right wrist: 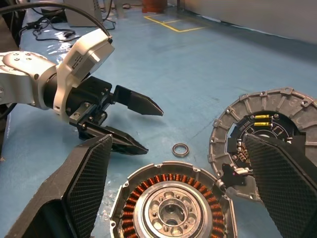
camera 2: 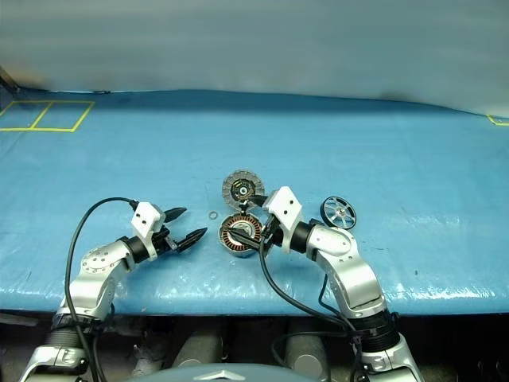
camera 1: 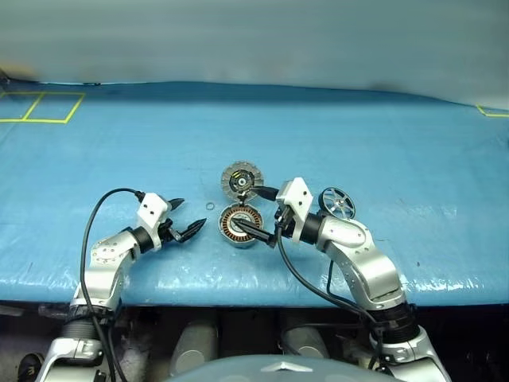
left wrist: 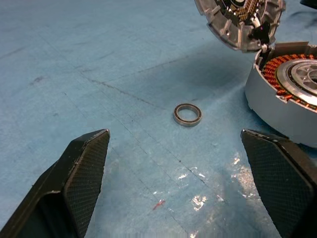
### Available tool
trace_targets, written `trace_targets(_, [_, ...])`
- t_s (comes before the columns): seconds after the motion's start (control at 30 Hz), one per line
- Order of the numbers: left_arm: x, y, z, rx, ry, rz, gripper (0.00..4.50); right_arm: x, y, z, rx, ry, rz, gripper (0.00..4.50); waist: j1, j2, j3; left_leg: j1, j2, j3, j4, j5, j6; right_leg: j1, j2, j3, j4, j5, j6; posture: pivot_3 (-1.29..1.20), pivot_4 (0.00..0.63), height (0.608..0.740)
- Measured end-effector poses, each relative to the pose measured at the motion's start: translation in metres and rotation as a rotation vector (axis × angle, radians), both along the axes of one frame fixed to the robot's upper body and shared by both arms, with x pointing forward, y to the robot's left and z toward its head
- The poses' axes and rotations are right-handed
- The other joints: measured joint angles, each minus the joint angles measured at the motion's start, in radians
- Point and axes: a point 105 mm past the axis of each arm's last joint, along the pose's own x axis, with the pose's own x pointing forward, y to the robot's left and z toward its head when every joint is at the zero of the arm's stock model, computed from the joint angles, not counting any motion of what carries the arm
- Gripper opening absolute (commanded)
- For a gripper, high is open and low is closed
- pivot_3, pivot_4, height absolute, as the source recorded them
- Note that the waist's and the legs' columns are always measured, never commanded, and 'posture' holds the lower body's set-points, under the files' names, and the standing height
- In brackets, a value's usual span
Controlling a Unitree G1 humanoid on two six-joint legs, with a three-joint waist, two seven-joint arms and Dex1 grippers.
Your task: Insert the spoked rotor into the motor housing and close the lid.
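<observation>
From the left eye view, you find the job barely begun: the motor housing (camera 1: 240, 224) sits near the front edge of the blue table (camera 1: 382, 151), its copper windings bare, the lid (camera 1: 242, 181) swung back just behind it, and the spoked rotor (camera 1: 338, 203) lying untouched on the surface beyond your right forearm, apart from the housing. Insertion and closing are both, by my reading, left to do. Your right gripper (camera 1: 258, 212) hangs over the housing with fingers spread wide and nothing between them; your left gripper (camera 1: 184, 218) sits off to the housing's left, equally wide and empty. Your left wrist view shows a small ring (left wrist: 187, 114) lying loose on the table between the spread fingers (left wrist: 81, 176) and the housing's grey wall. In your right wrist view both mesh-faced fingers (right wrist: 86, 181) flank the open housing without touching it, lid to one side.
</observation>
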Motion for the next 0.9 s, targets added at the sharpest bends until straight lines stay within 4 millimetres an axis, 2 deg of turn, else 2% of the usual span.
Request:
trace_targets(0.1, [0.011,-0.004,0.000,0.040,-0.027,0.001,4.50,0.000,0.000,0.000,0.001,-0.005,-0.002,4.46,0.004,0.000,0.000,0.000,0.000,0.000,0.001,0.000,0.000,0.001,0.000,0.000,0.000,0.000,0.001,0.00,0.150,0.740])
trace_targets(0.37, [0.027,-0.028,-0.005,0.062,-0.036,-0.059,4.50,0.000,0.001,0.000,-0.014,-0.030,0.011,4.46,0.005,0.000,0.000,0.000,0.000,0.000,0.000,0.000,0.000,0.000,0.000,0.000,0.000,0.003,0.005,0.00,0.150,0.740])
trace_targets(0.47, [0.030,-0.029,-0.006,0.083,-0.034,-0.066,3.88,0.001,0.000,0.000,-0.017,-0.031,0.002,4.50,0.004,0.000,0.000,0.001,0.000,0.000,0.000,0.000,0.000,0.001,0.000,0.000,0.000,0.003,0.005,0.00,0.150,0.740])
trace_targets(0.6, [0.029,-0.031,-0.008,0.079,-0.022,-0.076,2.57,0.002,-0.002,-0.001,-0.021,-0.031,-0.006,4.50,0.003,0.000,0.000,0.002,0.000,0.000,0.000,0.000,0.000,0.002,0.000,0.000,0.000,0.003,0.005,0.00,0.150,0.740])
trace_targets(0.63, [0.027,-0.032,-0.009,0.080,-0.019,-0.083,2.57,0.002,-0.002,-0.001,-0.022,-0.032,-0.007,4.50,0.002,0.000,0.000,0.002,0.000,0.000,0.000,0.000,0.000,0.002,0.000,0.000,0.000,0.003,0.005,0.00,0.150,0.740])
trace_targets(0.73, [0.021,-0.032,-0.011,0.081,-0.011,-0.100,1.83,0.002,-0.003,-0.001,-0.026,-0.035,-0.008,4.50,-0.001,0.000,0.000,0.002,0.000,0.000,0.000,0.000,0.000,0.003,0.000,0.000,0.000,0.003,0.005,0.00,0.150,0.740])
trace_targets(0.83, [0.018,-0.034,-0.011,0.081,-0.004,-0.117,0.79,0.003,-0.002,0.000,-0.023,-0.045,-0.008,4.50,-0.001,0.000,0.000,0.002,0.000,0.000,0.000,0.000,0.000,0.003,0.000,0.000,0.000,0.003,0.005,0.00,0.150,0.740])
trace_targets(0.9, [0.017,-0.034,-0.011,0.079,0.000,-0.116,0.65,0.004,-0.002,0.000,-0.023,-0.047,-0.010,4.50,-0.002,0.000,0.000,0.002,0.000,0.000,0.000,0.000,0.000,0.003,0.000,0.000,0.000,0.003,0.004,0.00,0.150,0.740])
